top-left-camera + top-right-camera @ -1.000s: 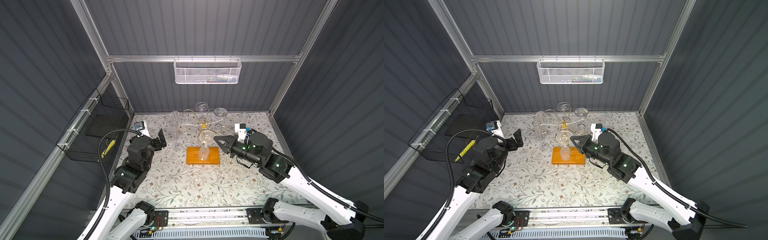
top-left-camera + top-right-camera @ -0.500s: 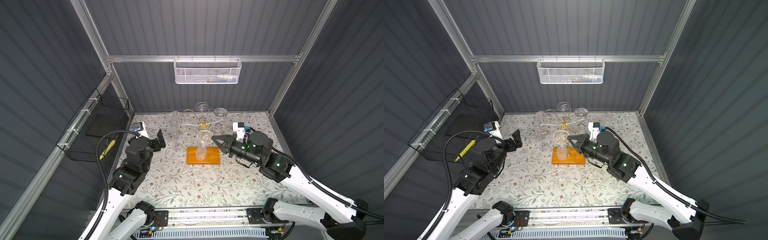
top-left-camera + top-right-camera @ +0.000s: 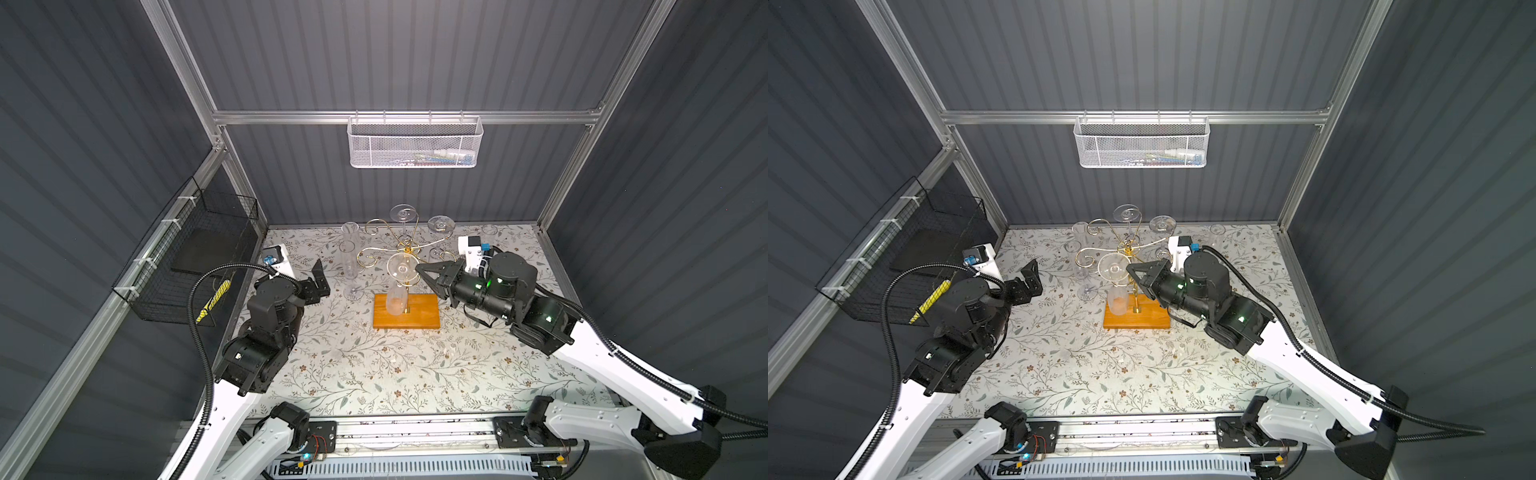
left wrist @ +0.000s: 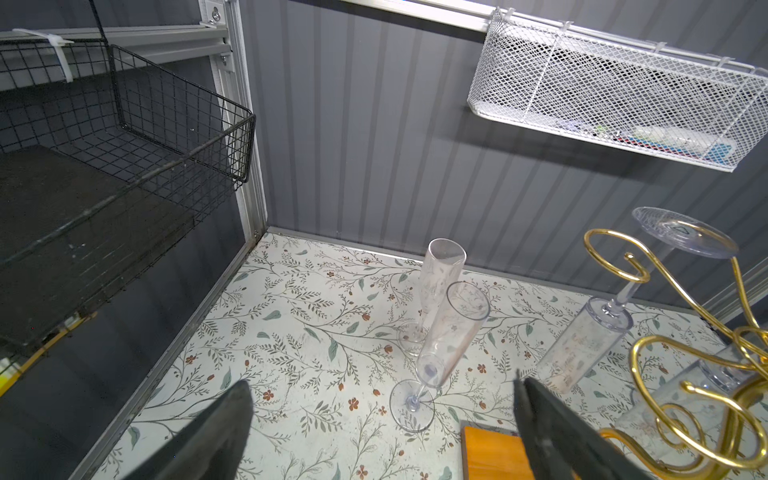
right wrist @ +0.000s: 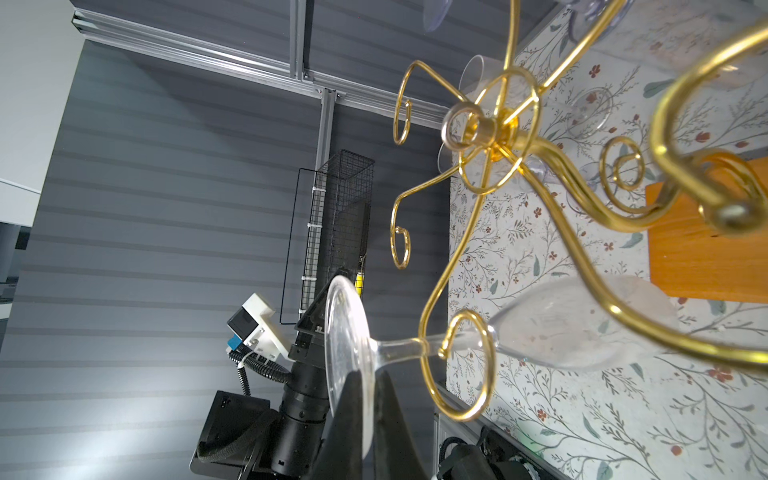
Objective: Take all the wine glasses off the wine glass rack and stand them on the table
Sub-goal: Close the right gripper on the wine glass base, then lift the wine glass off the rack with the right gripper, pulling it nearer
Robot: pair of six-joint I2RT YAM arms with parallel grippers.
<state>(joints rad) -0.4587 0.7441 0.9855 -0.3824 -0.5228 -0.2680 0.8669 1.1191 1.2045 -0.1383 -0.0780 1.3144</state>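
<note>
Grey ribbed panels (image 3: 415, 54) enclose a floral tabletop (image 3: 357, 374) bearing the wine glass rack (image 3: 422, 313).

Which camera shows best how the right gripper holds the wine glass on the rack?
The right wrist view: the right gripper pinches the foot of the wine glass, whose stem sits in a curl of the rack. Both top views show the wine glass small and faint; the left wrist view shows no grip.

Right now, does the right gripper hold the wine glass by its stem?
No: in the right wrist view the right gripper is shut on the rim of the round foot of the wine glass, not on its stem.
</note>
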